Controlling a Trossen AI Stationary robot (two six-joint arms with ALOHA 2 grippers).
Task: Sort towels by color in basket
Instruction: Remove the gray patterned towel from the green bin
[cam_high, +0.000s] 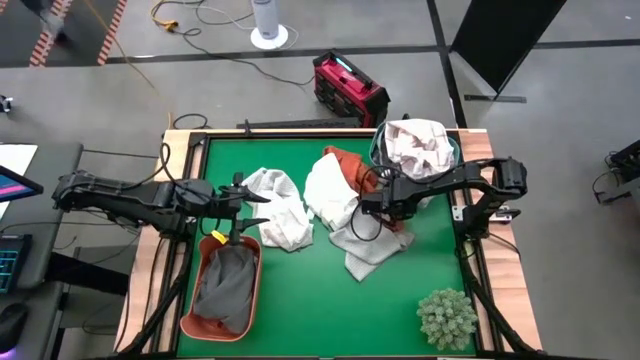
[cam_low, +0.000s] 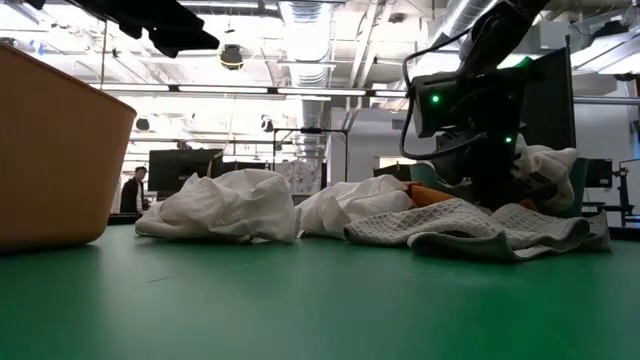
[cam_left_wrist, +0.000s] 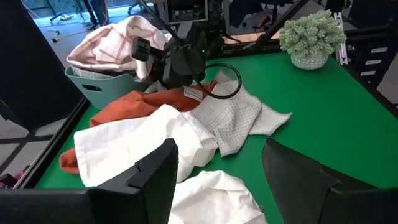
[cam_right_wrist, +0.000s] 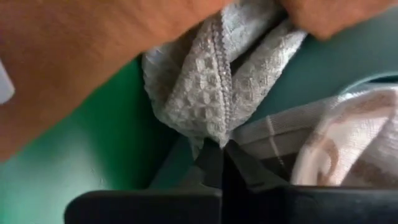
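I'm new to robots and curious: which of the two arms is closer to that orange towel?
The right. The right gripper is shut on the grey checked towel right beside the rust-orange towel. The left gripper hangs open across the pile, above the orange basket.

In the high view, the green-topped desk fills the frame's middle. At lower left stands the oblong orange plastic basket, with a plain grey cloth towel in it. Right of the basket, at centre, lies a crumpled white cloth towel. Right of that lie another white towel, a rust-orange towel behind it, and a grey checked towel before it. At upper right a round teal tub holds a white thin-checked towel. A spiky pale-green plant ball sits at lower right.
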